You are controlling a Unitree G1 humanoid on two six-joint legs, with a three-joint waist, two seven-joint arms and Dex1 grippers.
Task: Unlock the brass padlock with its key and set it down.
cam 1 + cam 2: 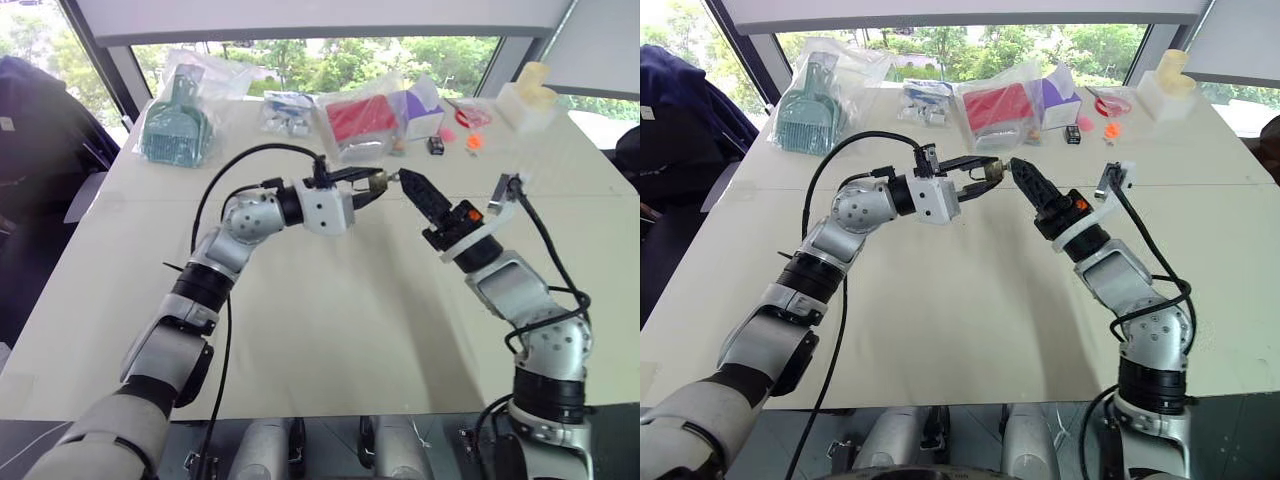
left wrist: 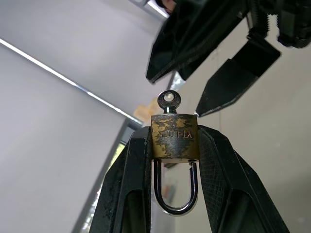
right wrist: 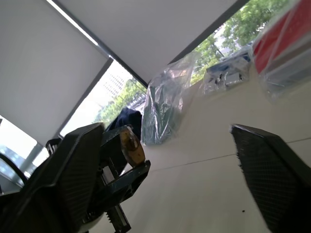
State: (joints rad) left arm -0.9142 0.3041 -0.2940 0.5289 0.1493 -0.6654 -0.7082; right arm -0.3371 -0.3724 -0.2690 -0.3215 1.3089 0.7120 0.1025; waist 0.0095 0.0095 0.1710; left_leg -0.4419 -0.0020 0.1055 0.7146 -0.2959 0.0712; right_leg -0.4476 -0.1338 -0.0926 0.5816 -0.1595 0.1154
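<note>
- The left end effector (image 2: pixel 170 160) was clamped on the brass padlock (image 2: pixel 174 137) above the table (image 1: pixel 330 320).
- The right end effector (image 3: pixel 160 179) stood wide apart beside it.
- The padlock looked hard, small and slippery (take the key (image 2: pixel 169 101) by its round head).

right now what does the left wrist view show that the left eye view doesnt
Left wrist view: the brass padlock up close, clamped between the left gripper fingers, its shackle open, with a key standing in its body. The right gripper fingers stand spread just beyond the key, not on it.

Left eye view: the table and, at its far end, a green comb bag and a red bag.

Both: the two grippers meeting tip to tip, with the padlock at the left one's tips.
</note>
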